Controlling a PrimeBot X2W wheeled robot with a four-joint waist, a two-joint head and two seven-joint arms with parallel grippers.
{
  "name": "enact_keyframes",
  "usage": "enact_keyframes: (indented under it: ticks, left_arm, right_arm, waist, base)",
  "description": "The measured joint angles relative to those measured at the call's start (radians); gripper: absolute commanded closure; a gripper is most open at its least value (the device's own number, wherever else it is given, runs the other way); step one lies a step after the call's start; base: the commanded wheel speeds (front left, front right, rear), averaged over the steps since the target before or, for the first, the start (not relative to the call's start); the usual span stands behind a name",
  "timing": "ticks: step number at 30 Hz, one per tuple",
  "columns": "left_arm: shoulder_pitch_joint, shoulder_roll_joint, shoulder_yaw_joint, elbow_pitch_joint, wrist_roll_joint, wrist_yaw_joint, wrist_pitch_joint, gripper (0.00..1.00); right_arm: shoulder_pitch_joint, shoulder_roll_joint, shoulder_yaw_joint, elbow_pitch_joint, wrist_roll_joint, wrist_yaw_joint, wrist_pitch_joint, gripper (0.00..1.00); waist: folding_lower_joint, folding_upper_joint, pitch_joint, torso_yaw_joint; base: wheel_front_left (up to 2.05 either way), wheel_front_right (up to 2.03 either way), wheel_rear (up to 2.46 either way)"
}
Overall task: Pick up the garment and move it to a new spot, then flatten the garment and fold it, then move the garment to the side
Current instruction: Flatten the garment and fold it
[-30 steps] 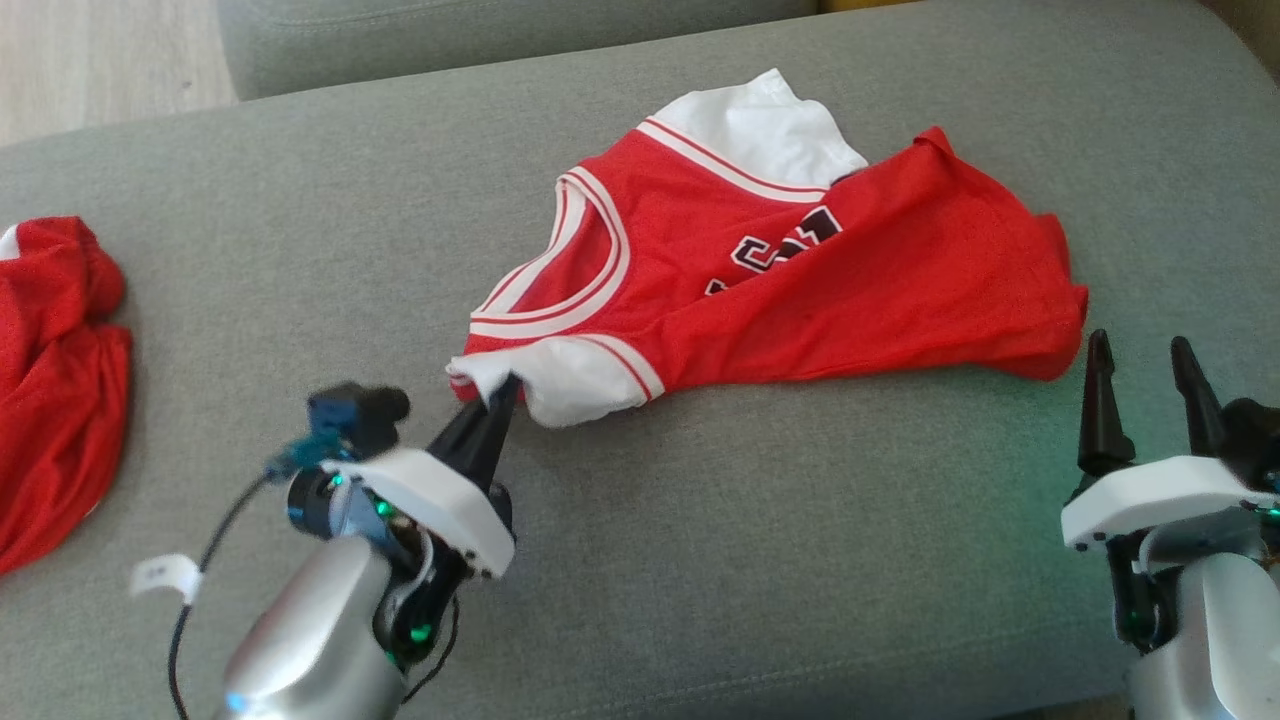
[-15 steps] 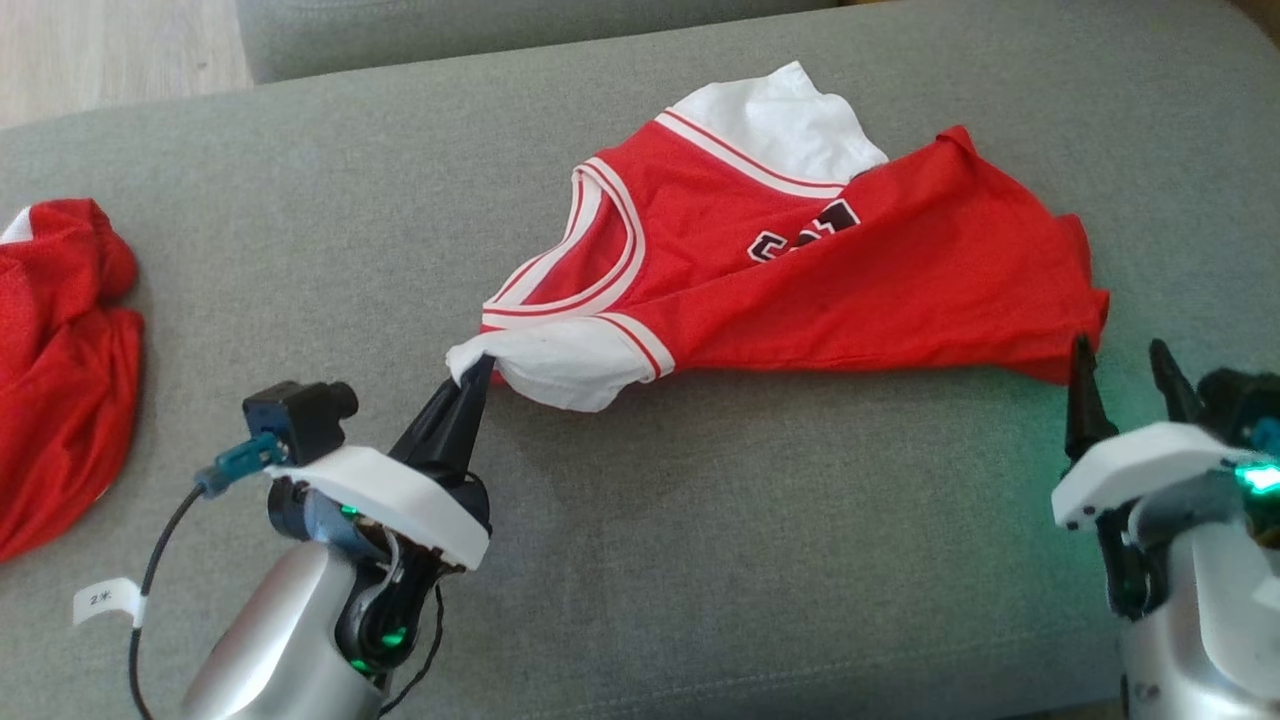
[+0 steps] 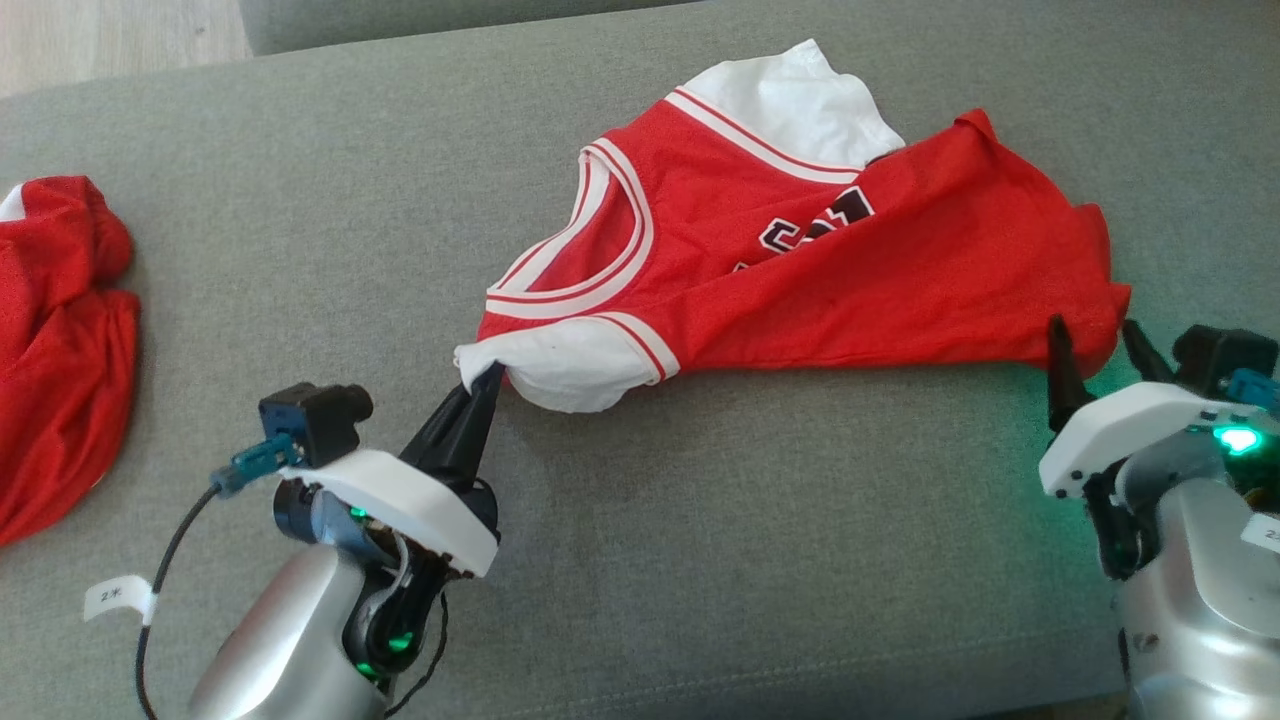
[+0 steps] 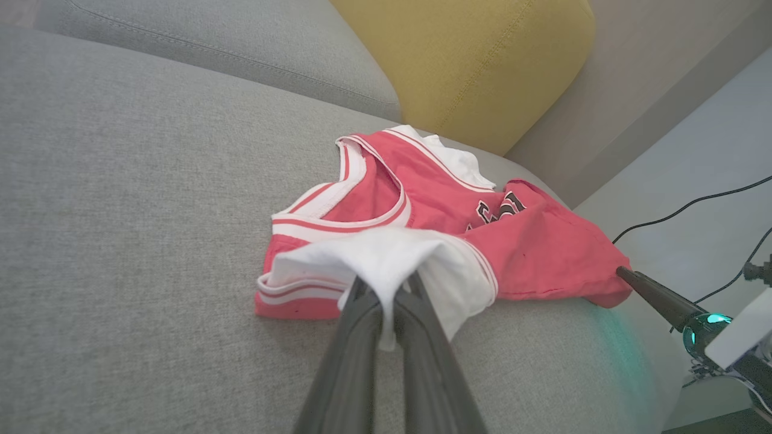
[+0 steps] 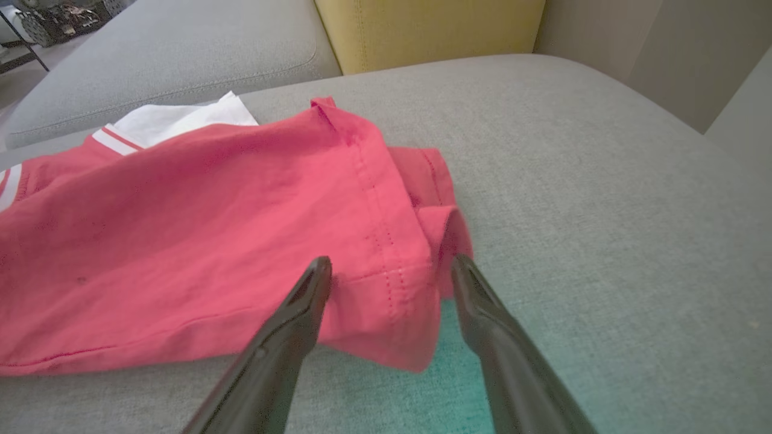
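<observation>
The garment (image 3: 800, 270) is a red jersey with white sleeves and striped trim, lying crumpled on the grey sofa cushion (image 3: 700, 560). My left gripper (image 3: 488, 378) is shut on the near white sleeve (image 4: 392, 259), with a fold of white cloth pinched between its fingers. My right gripper (image 3: 1095, 335) stands open at the garment's red hem corner (image 5: 416, 283); in the right wrist view (image 5: 392, 268) its two fingers straddle that corner just above the cloth.
A second red garment (image 3: 50, 350) lies bunched at the cushion's left edge. A yellow cushion (image 4: 476, 54) stands behind the sofa seat. Cables (image 4: 693, 211) run across the floor at the right. The cushion's front edge is close under both arms.
The head camera has shifted. My right gripper has come forward to the hem corner, still open. My left gripper keeps its hold on the white sleeve.
</observation>
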Motion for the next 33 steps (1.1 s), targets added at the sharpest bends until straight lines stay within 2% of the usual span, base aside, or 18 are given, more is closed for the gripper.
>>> enact_keyframes:
  ticks: [15,23,24,26,33]
  left_arm:
    - [0.000,0.001,-0.004,0.009,0.000,0.001,-0.001,1.00]
    - [0.000,0.001,-0.011,0.024,0.000,0.001,-0.002,1.00]
    - [0.000,0.001,-0.013,0.026,0.000,0.001,-0.004,1.00]
    - [0.000,0.001,-0.014,0.029,0.000,0.001,-0.009,1.00]
    - [0.000,0.002,-0.016,0.033,-0.002,0.002,-0.021,1.00]
  right_arm:
    - [-0.013,-0.007,0.072,0.058,0.052,0.000,-0.023,0.00]
    - [-0.015,-0.031,0.098,0.062,0.066,0.000,-0.036,0.00]
    - [-0.016,-0.032,0.100,0.062,0.067,0.000,-0.037,0.40]
    - [-0.020,-0.033,0.104,0.060,0.073,0.000,-0.047,1.00]
    - [-0.033,-0.070,0.136,0.005,0.073,0.000,-0.081,1.00]
  waist:
    - [0.0000,0.0000,-0.010,-0.007]
    - [0.0000,0.0000,-0.017,-0.004]
    - [0.0000,0.0000,-0.018,-0.004]
    - [0.0000,0.0000,-0.021,-0.003]
    - [0.0000,0.0000,-0.036,-0.007]
  base:
    - [0.00,0.00,0.00]
    - [0.00,0.00,0.00]
    - [0.00,0.00,0.00]
    - [0.00,0.00,0.00]
    - [0.00,0.00,0.00]
